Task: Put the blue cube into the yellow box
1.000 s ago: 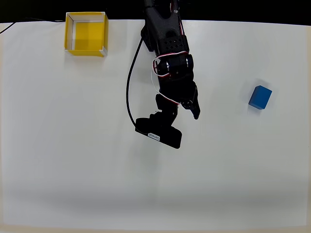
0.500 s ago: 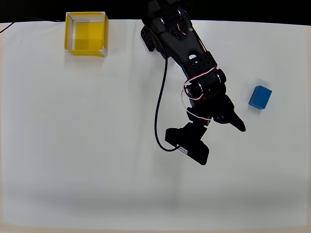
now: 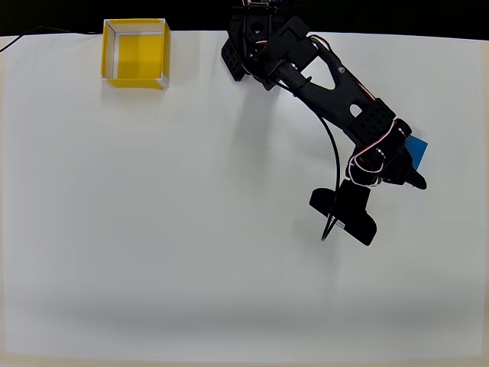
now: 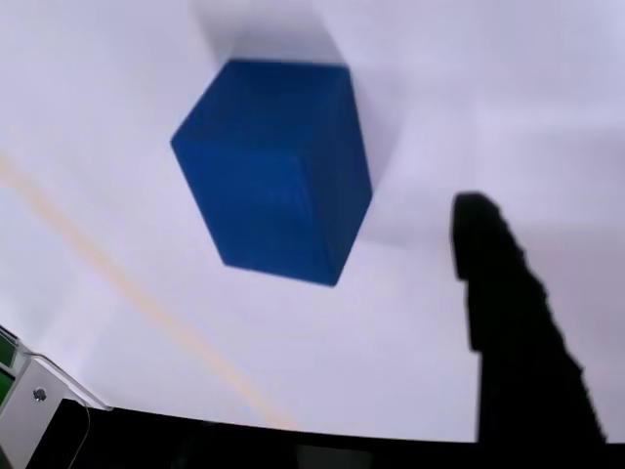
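We saw a matte, bright-blue cube (image 3: 417,147), slightly oblong, resting on the smooth white table (image 3: 153,229) near its right edge in the overhead view. The square, open-topped yellow box (image 3: 135,53), with thin pale inner walls, sat at the far left corner. The black arm (image 3: 328,76) stretched diagonally from the far edge, its gripper (image 3: 409,172) partly covering the cube. In the wrist view one dark finger (image 4: 518,332) stood beside the cube (image 4: 278,171), not touching. We could not tell how far apart the fingers were.

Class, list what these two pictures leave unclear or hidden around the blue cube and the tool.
- Overhead view: most of the blue cube is covered by the arm.
- Wrist view: one dark finger is blurred; the second is cut off.
- Whether the tool touches the cube: unclear.
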You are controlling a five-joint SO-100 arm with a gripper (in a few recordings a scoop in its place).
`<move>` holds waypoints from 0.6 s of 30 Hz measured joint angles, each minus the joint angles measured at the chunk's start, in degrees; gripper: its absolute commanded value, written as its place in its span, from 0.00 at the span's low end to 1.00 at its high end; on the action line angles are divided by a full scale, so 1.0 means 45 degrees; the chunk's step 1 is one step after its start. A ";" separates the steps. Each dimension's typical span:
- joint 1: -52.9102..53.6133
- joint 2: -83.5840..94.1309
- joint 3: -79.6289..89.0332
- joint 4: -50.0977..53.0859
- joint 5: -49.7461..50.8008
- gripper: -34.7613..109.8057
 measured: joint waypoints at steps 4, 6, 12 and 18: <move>-0.0781 -0.1035 -0.0664 0.0254 0.0645 0.64; -0.1074 -0.1504 -0.0957 0.0273 0.0879 0.64; -0.1934 -0.2871 -0.1797 0.0273 0.1406 0.63; -0.2539 -0.4043 -0.2754 0.0273 0.1641 0.63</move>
